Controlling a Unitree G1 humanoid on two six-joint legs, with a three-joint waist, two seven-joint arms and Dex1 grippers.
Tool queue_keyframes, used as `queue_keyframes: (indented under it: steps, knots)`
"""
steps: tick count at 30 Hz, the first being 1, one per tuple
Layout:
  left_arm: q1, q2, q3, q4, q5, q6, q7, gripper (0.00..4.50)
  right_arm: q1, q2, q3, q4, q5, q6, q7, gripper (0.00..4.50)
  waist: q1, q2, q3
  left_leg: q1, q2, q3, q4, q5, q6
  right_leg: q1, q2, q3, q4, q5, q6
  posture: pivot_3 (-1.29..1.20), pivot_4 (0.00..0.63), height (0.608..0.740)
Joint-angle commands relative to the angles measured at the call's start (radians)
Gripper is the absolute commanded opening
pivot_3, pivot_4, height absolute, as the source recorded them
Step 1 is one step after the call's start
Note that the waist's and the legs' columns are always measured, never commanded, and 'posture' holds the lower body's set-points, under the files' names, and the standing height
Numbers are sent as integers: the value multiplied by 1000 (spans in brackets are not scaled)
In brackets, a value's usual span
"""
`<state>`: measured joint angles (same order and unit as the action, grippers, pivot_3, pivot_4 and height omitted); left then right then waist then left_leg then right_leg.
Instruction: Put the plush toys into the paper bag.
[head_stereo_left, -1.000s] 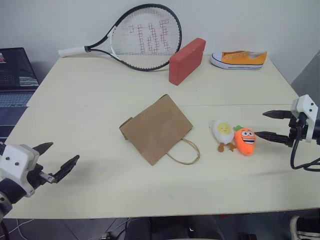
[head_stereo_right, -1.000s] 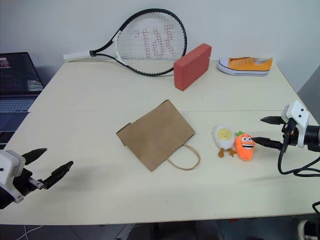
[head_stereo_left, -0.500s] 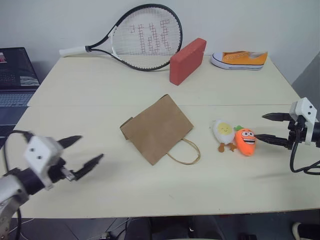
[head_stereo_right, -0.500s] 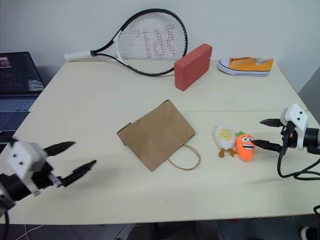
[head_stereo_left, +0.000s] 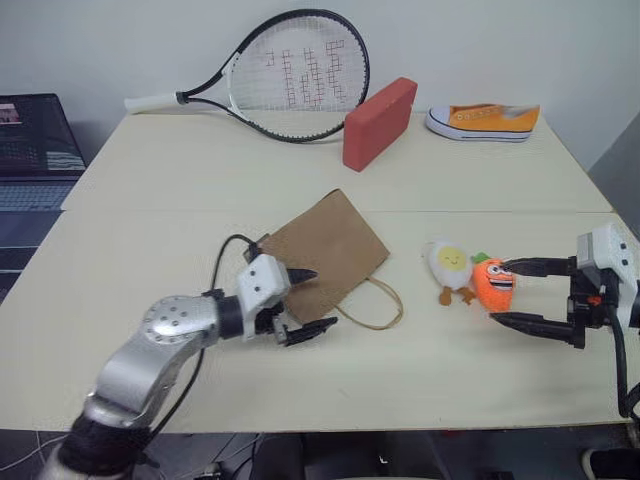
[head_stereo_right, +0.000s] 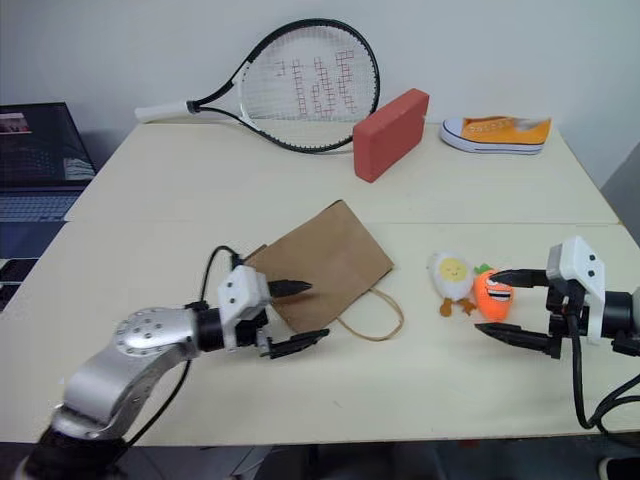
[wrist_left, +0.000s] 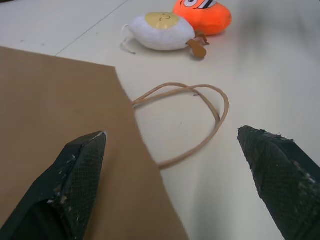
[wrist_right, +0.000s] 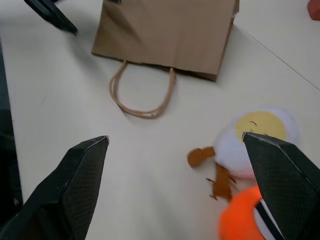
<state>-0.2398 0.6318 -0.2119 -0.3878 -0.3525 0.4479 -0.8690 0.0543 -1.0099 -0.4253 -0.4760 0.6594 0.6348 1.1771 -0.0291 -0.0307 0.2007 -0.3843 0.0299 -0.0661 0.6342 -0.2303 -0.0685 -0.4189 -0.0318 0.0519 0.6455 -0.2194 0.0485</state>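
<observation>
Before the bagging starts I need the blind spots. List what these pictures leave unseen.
- Paper bag: lies flat; whether its mouth is open cannot be told, and the left tool covers its near corner in the eye views.
- Carrot plush: cut off by the right wrist view's edge.
- Laptop: cut off by the eye views' left edge.

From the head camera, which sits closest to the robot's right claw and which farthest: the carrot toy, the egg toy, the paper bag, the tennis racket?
From the right gripper:
1. Carrot toy, right at the fingertips.
2. Egg toy, just beyond the carrot, toward the table's middle.
3. Paper bag, lying flat mid-table.
4. Tennis racket, at the far edge.
</observation>
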Motion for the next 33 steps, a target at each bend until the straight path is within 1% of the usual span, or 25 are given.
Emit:
queue_keyframes:
  steps: [1, 6, 10, 13, 16, 17, 24, 28, 29, 33]
  knots:
    - [-72, -74, -105, 77, 83, -78, -12, 4484, 47, 19, -51, -122, 59, 44, -55, 4500, 0, 0, 0, 0, 0, 0, 1, 0, 0, 0, 2, 3, 0, 0, 1, 0, 150, 740]
    - [-173, -211, -220, 258, 208, -183, 14, 4484, 116, 40, -41, -209, 84, 64, -95, 4500, -1, 0, 0, -3, 0, 0, 8, 0, 0, 1, 10, 16, 0, 1, 1, 0, 150, 740]
    - [-203, -274, -250, 339, 257, -233, 19, 4484, 128, 43, -26, -235, 96, 67, -116, 4500, -4, -1, 0, -4, 0, 3, 12, 0, 1, 1, 10, 20, -1, 1, 1, 0, 150, 740]
    - [-207, -284, -262, 374, 287, -265, 5, 4484, 134, 40, -21, -245, 104, 72, -120, 4500, -4, -1, 0, -4, 0, 3, 12, 0, 1, 1, 11, 20, -1, 1, 1, 0, 150, 740]
    - [-214, -288, -258, 403, 305, -282, -2, 3905, 131, 37, -17, -247, 105, 74, -124, 4500, -3, -1, 0, -4, 0, 3, 12, 0, 1, 1, 11, 20, -1, 1, 1, 0, 150, 740]
    - [-216, -288, -257, 410, 309, -287, -6, 3634, 127, 36, -14, -246, 105, 74, -125, 4500, -3, -1, 0, -4, 0, 3, 12, 0, 1, 1, 11, 20, -1, 1, 1, 0, 150, 740]
    - [-209, -294, -257, 423, 312, -295, -29, 1429, 122, 33, -2, -230, 98, 57, -125, 4500, -2, -1, 0, -6, 0, 2, 11, 0, 2, 0, 11, 20, -1, 1, 2, 0, 150, 740]
    - [-202, -296, -234, 399, 277, -269, -48, 165, 124, 43, 12, -230, 90, 48, -137, 4500, -2, -1, 0, -6, 0, 2, 11, 0, 2, 0, 11, 20, -1, 1, 2, 0, 150, 740]
    - [-204, -295, -218, 384, 257, -251, -56, 29, 121, 48, 23, -230, 85, 47, -146, 4500, -2, -1, 0, -6, 0, 2, 11, 0, 2, 0, 11, 20, -1, 1, 2, 0, 150, 740]
    - [-226, -283, -131, 308, 149, -143, -79, 29, 81, 100, 107, -222, 36, 29, -231, 4500, -4, -1, 0, -6, 0, 2, 12, 0, 2, 0, 11, 20, -1, 1, 2, 0, 150, 740]
